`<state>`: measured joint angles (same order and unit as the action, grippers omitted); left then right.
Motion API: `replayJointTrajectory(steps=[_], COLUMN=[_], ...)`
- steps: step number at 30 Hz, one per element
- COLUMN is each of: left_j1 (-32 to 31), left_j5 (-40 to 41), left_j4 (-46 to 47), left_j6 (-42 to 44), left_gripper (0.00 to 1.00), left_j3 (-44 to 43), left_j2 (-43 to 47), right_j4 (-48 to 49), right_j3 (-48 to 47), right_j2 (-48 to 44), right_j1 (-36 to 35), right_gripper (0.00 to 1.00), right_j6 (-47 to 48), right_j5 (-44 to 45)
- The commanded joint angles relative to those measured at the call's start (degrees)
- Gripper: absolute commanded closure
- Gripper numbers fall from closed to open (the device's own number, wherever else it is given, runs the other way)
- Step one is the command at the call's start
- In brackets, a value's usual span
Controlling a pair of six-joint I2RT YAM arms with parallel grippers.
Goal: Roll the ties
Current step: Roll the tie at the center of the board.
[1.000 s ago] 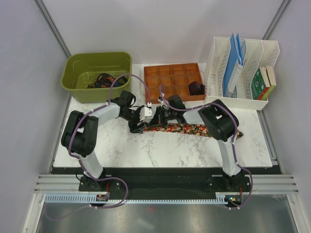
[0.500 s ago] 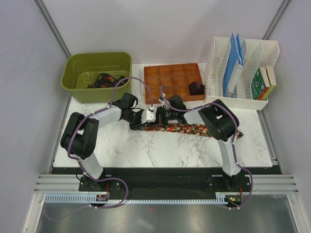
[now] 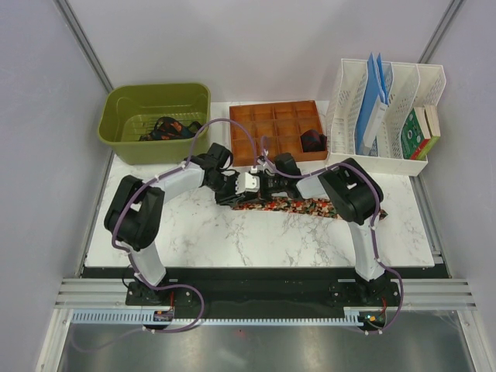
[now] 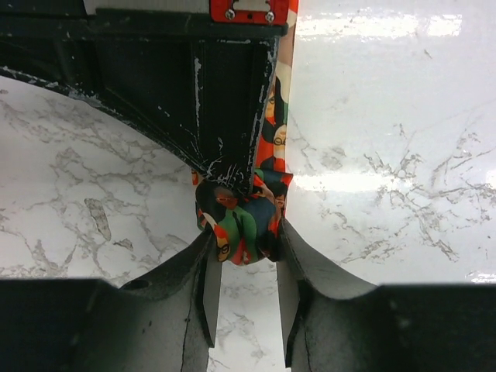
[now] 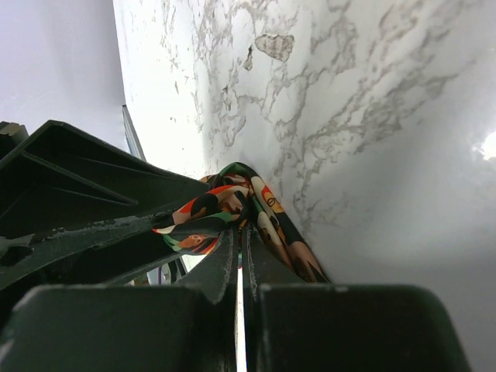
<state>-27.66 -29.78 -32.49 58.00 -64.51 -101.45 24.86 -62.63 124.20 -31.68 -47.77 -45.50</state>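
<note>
The speckled red, green and orange tie (image 3: 310, 206) lies across the middle of the marble table (image 3: 256, 240), its wide end at the right. Its left end is bunched into a small roll (image 4: 246, 225). My left gripper (image 4: 244, 256) (image 3: 235, 191) holds that roll between its fingertips. My right gripper (image 5: 240, 232) (image 3: 260, 188) faces it from the right, jaws pressed almost together on the tie's fabric (image 5: 225, 205). The two grippers nearly touch. The right gripper's black body (image 4: 225, 101) fills the top of the left wrist view.
A green bin (image 3: 116, 132) at the back left holds dark ties (image 3: 167, 128). A wooden compartment tray (image 3: 267, 124) behind the grippers holds a dark rolled tie (image 3: 313, 142). A white file rack (image 3: 349, 108) with books stands at the back right.
My left gripper has moved right, toward the right gripper, carrying the tie's left end with it. The tie's flat length is shorter. The right gripper has barely moved.
</note>
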Motion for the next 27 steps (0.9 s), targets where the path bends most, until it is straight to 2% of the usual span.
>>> replayJointTrajectory(steps=[1, 7, 13, 16, 18, 19, 22, 25, 27], left_j1=[-3.63, -6.87, -7.94, -7.85, -7.85, -7.85, -7.67, -7.41, -7.32], left_j5=[-4.16, 1.11, 6.74, 8.15, 8.77, 8.86, 9.39, 9.39, 9.21], left_j4=[2.95, 3.49, 1.65, 0.24, -0.81, -1.26, -1.7, -2.14, -2.32], left_j6=[-4.03, -6.67, -6.23, -5.35, -5.53, -5.53, -5.27, -5.44, -5.79], left_gripper=[0.61, 0.59, 0.66, 0.71, 0.73, 0.74, 0.75, 0.76, 0.76], left_j3=[-2.99, -3.7, -2.47, -1.06, -0.79, -0.88, -0.97, -1.67, -2.19], left_j2=[-2.7, -6.3, -8.59, -8.76, -9.2, -9.47, -10.52, -11.31, -11.58], right_j4=[-4.03, -2.71, -5.61, -8.07, -9.83, -10.53, -12.73, -14.22, -14.84], right_j3=[1.9, 2.51, 1.55, 1.11, 1.11, 0.85, 0.76, 1.28, 1.63], right_j2=[2.27, 1.75, -0.71, -2.73, -4.23, -5.1, -6.86, -8.88, -9.68], right_j1=[-0.75, -0.75, -0.4, -0.14, 0.13, 0.48, 1.35, 2.32, 2.59], right_gripper=[1.0, 0.98, 0.87, 0.75, 0.71, 0.65, 0.54, 0.47, 0.45], right_j6=[2.5, 1.1, 2.85, 3.29, 3.3, 3.21, 2.86, 3.03, 2.68], right_j5=[6.74, 5.77, 4.63, 4.19, 3.92, 3.84, 3.04, 2.96, 2.96])
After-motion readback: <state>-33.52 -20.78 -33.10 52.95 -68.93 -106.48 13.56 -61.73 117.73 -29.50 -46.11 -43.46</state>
